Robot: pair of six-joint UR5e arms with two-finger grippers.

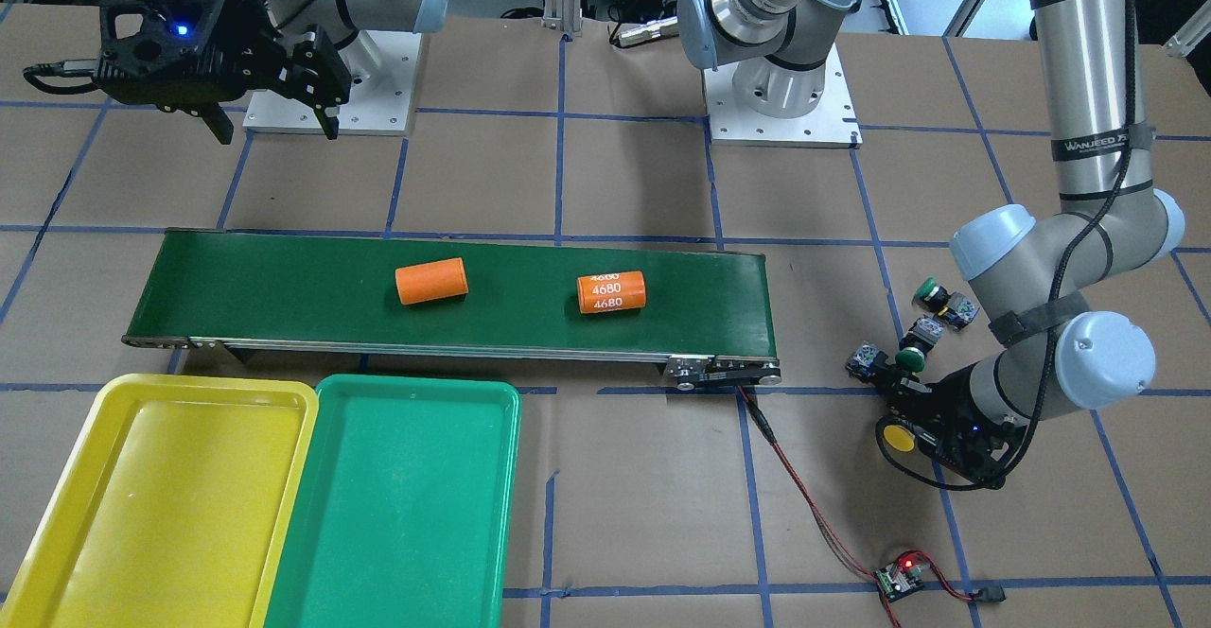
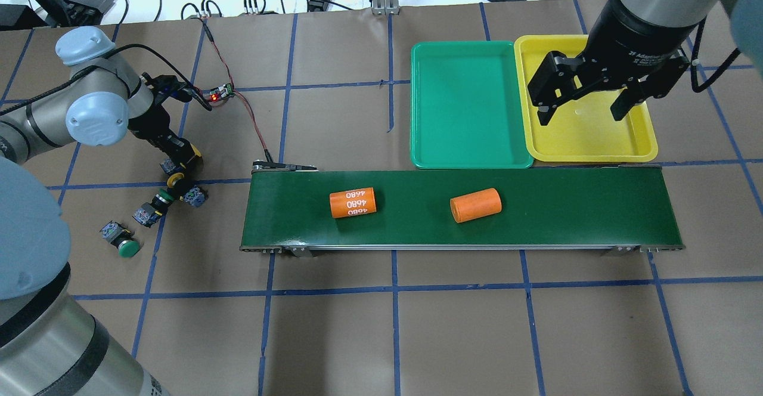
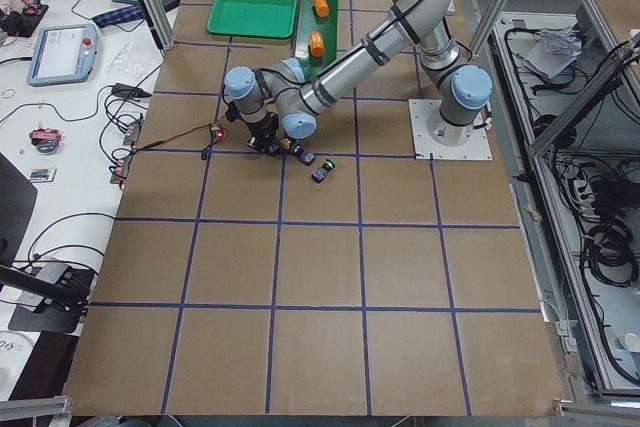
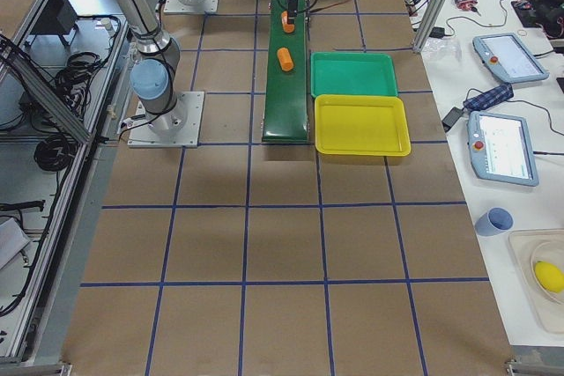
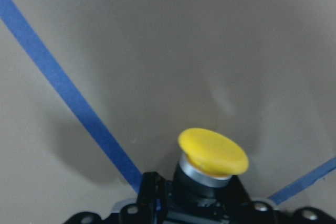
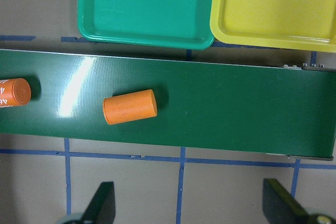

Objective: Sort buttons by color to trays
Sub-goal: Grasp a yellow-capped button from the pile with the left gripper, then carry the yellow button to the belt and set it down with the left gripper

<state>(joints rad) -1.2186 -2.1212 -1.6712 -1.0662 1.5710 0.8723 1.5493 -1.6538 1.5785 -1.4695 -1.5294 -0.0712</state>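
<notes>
Trays sat nearest me on the operators' side, the yellow tray [image 1: 170,514] and the green tray [image 1: 407,514] touching along their long rims. Off toward the robot's left, a small circuit board [image 1: 899,579] glowed red, its wire [image 1: 802,496] running to the end of the conveyor belt [image 1: 284,287]. Past that, the left gripper [image 1: 908,420] sat low over the paper-covered table [image 1: 643,477]. It was closing on a yellow button [image 1: 897,437], whose cap poked out beyond the fingertips. A second button [image 2: 179,181], yellow-rimmed from overhead, lay just beside the gripper. Two green buttons [image 1: 913,354] [image 1: 935,292] lay a little farther on. All four were on the paper past the belt's end, well apart from the trays. On the belt lay two orange cylinders [image 1: 431,281] [image 1: 611,291], one marked 4680. Farthest off, the right gripper [image 1: 276,127] hung above the table on the robot's side of the belt, fingers spread, holding nothing.
</notes>
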